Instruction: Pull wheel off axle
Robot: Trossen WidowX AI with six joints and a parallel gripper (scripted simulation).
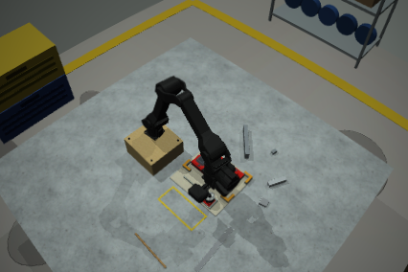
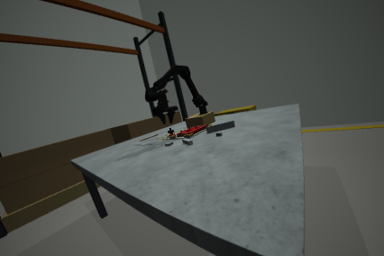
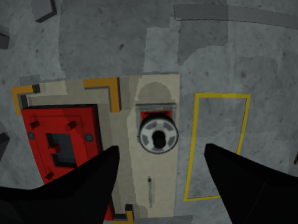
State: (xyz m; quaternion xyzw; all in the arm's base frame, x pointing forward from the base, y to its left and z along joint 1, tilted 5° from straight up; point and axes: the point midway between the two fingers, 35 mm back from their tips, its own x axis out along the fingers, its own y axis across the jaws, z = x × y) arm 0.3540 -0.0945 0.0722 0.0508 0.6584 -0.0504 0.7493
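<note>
The spoked wheel (image 1: 210, 198) sits on its upright axle (image 3: 159, 139), on the beige board (image 3: 161, 195). Above it hovers the hand (image 2: 169, 123) (image 3: 162, 151), released, its fingers apart. Beside the board, the yellow-outlined rectangle (image 1: 175, 215) (image 3: 193, 145) marks the counter (image 1: 293, 230) (image 2: 240, 180) (image 3: 120, 45).

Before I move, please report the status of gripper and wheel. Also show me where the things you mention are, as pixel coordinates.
Gripper (image 2: 169, 122) (image 3: 162, 151) open, above the board. Wheel on axle (image 3: 159, 138). Nothing seen between fingers and wheel.

Matte black arm (image 1: 193, 114) (image 2: 188, 80), chunky rounded joints; end effector (image 1: 208, 193) (image 2: 167, 123) (image 3: 162, 151) black, tapered fingers.
</note>
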